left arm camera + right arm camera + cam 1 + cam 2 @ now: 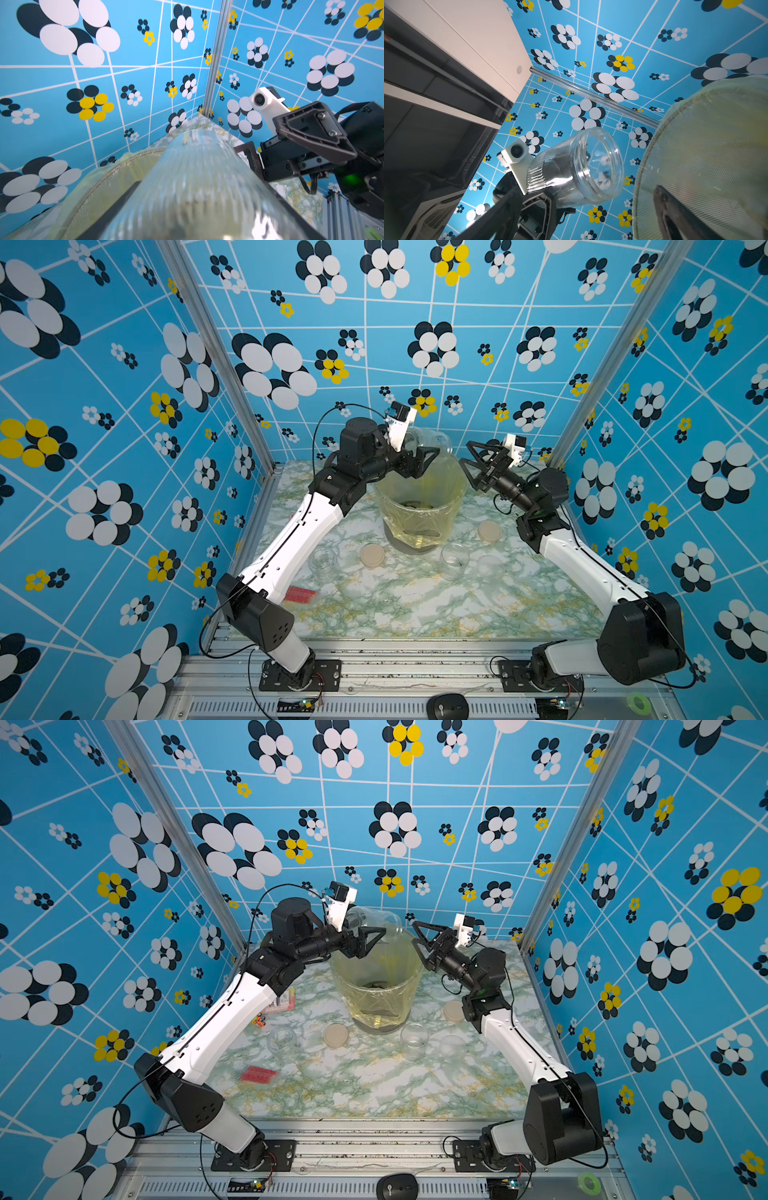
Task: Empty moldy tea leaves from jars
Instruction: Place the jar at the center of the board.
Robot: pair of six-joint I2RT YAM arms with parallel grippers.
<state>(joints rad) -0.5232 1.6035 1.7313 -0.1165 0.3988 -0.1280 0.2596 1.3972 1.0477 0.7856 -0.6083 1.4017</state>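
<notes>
Nearest you, on the glossy green-veined marble tabletop point(415, 614): two clear round jars stand upright and unlidded, left jar point(323, 561) and right jar point(454, 561). A flat beige lid point(373, 556) lies between them. Behind, the mesh bin point(419, 526), lined in crinkled yellow film, holds dark crumbly tea leaves point(412, 504). Over its far rim your left gripper point(426, 450) pinches a ribbed glass jar point(577, 166), tipped on its side. Your right gripper point(465, 456) hangs beside the bin, spread wide, holding nothing.

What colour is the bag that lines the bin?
The bag is translucent yellow, clearest in a top view.
</notes>
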